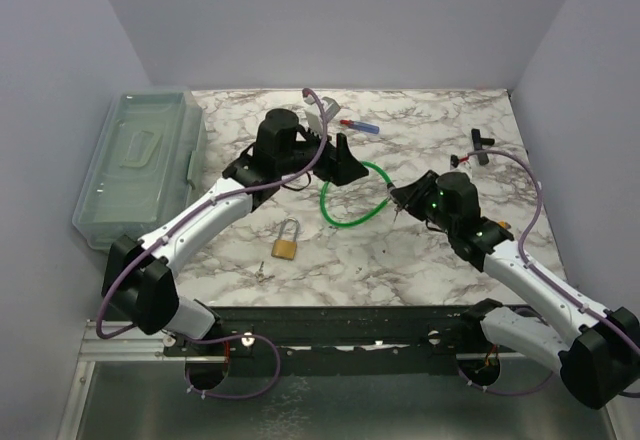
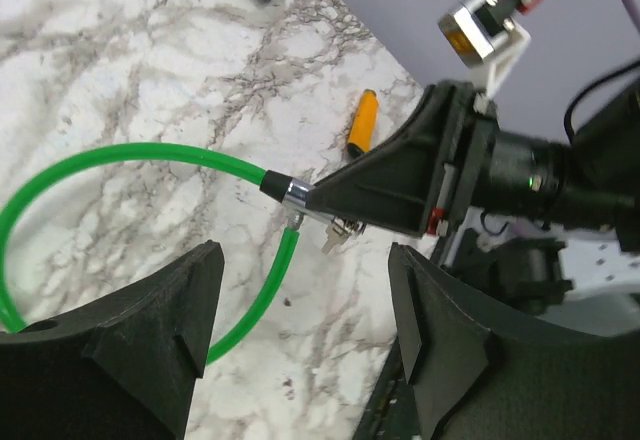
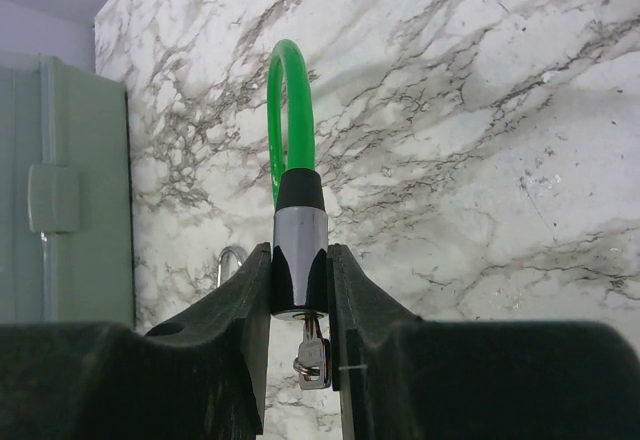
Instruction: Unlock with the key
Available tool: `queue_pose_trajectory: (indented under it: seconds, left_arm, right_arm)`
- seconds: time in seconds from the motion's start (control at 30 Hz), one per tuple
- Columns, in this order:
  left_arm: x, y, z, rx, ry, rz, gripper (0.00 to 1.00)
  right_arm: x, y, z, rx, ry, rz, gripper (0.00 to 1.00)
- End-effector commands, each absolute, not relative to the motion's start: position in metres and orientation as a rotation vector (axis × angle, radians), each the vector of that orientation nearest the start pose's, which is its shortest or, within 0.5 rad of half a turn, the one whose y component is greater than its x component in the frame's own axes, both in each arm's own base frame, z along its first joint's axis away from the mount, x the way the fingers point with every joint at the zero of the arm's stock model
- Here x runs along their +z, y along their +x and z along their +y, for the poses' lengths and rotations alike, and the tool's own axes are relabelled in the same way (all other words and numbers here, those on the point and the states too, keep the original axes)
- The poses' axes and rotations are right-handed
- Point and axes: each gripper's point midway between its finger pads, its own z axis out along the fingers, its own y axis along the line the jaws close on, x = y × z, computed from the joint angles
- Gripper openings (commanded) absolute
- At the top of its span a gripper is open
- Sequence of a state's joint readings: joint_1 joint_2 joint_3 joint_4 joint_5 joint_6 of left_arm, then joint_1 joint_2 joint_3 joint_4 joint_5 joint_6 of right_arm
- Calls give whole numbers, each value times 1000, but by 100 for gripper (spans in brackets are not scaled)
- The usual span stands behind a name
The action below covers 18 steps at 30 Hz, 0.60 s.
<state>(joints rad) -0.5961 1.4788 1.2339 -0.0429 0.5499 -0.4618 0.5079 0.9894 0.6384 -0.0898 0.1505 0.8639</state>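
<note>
A green cable lock (image 1: 347, 203) is held looped above mid-table. My right gripper (image 1: 397, 197) is shut on its chrome barrel (image 3: 300, 250), with the green cable (image 3: 290, 110) running away beyond the fingers. A small silver key (image 3: 316, 356) with a ring sticks out of the barrel's end. In the left wrist view the barrel (image 2: 297, 197) and key (image 2: 335, 232) sit just beyond my left gripper (image 2: 305, 310), which is open with nothing between its fingers. From above, the left gripper (image 1: 345, 165) hovers at the loop's far side.
A brass padlock (image 1: 285, 245) lies nearer the front, with a small loose key (image 1: 262, 272) beside it. A clear lidded box (image 1: 140, 165) stands at the left. A red-and-blue tool (image 1: 360, 125) and a black part (image 1: 483, 145) lie near the back. An orange piece (image 2: 363, 123) lies behind the right gripper.
</note>
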Motion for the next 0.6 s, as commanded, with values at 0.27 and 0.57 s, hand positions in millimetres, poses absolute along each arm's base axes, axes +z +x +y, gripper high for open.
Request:
queue_pose_trajectory:
  seconds: [0.27,0.57]
  left_arm:
    - [202,274,-344,-784,1056,1644,75]
    - [164,265,-365,-813,1124,1704,71]
  right_arm:
    - [176,288,189,1001,547,2033,0]
    - [179,276,201,1129,564,2047,0]
